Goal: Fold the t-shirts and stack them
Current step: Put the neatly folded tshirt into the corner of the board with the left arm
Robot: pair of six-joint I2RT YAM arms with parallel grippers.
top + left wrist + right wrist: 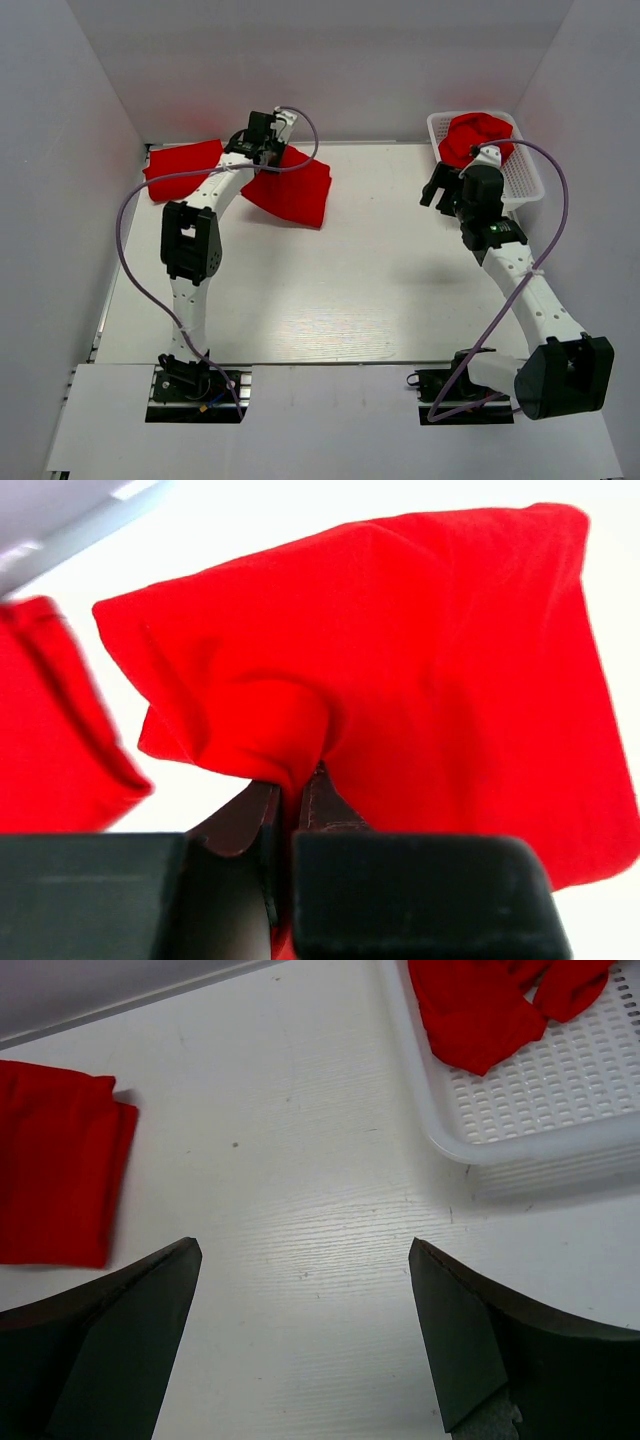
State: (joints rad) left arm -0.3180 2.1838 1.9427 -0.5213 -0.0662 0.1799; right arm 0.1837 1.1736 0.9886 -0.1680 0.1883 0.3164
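A folded red t-shirt (pixel 297 192) is held up over the back of the table, and its near edge is bunched and pinched. My left gripper (pixel 266 150) is shut on that bunched fold (pixel 290 745), and the rest of the cloth (pixel 430 650) spreads out beyond the gripper (pixel 300 785). To its left lies a second folded red t-shirt (pixel 181 168) (pixel 45 730). A crumpled red t-shirt (pixel 478 138) (pixel 480 1010) sits in the white mesh basket (pixel 525 180). My right gripper (pixel 438 190) (pixel 303 1250) hangs open over bare table beside the basket, holding nothing.
The white basket (pixel 520 1125) stands at the back right corner against the wall. White walls close in the table at the back and on both sides. A purple cable loops off each arm. A folded red t-shirt (pixel 55 1160) shows at the left of the right wrist view.
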